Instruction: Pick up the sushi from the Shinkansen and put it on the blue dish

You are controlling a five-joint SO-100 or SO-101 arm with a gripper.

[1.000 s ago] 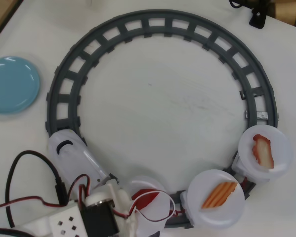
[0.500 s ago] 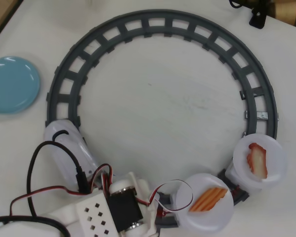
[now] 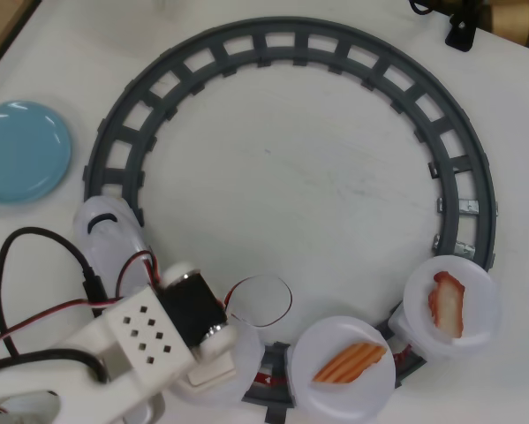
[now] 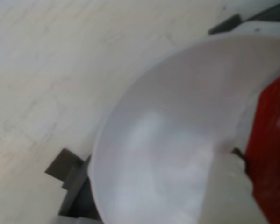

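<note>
The Shinkansen [image 3: 105,231] stands on the lower left of the grey track, its nose pointing up in the overhead view. My arm covers its first dish car, so the sushi is hidden from above. In the wrist view the dark red sushi [image 4: 270,149] lies at the right edge of a white dish [image 4: 168,130], very close to the lens. A pale finger [image 4: 231,189] sits beside it. My gripper [image 3: 220,371] hangs over that dish; its jaws are hidden. The blue dish [image 3: 21,150] lies at the far left, with nothing on it.
The grey circular track [image 3: 290,44] fills the table's middle. Two more dish cars carry an orange-striped piece [image 3: 348,362] and a red-and-white piece [image 3: 447,305]. Black and red cables [image 3: 34,274] loop at the lower left. A dark object [image 3: 463,26] sits top right.
The train has crept clockwise along the track, its dishes sliding left along the bottom. My arm has shifted left and up over the first dish, covering the sushi from above.
</note>
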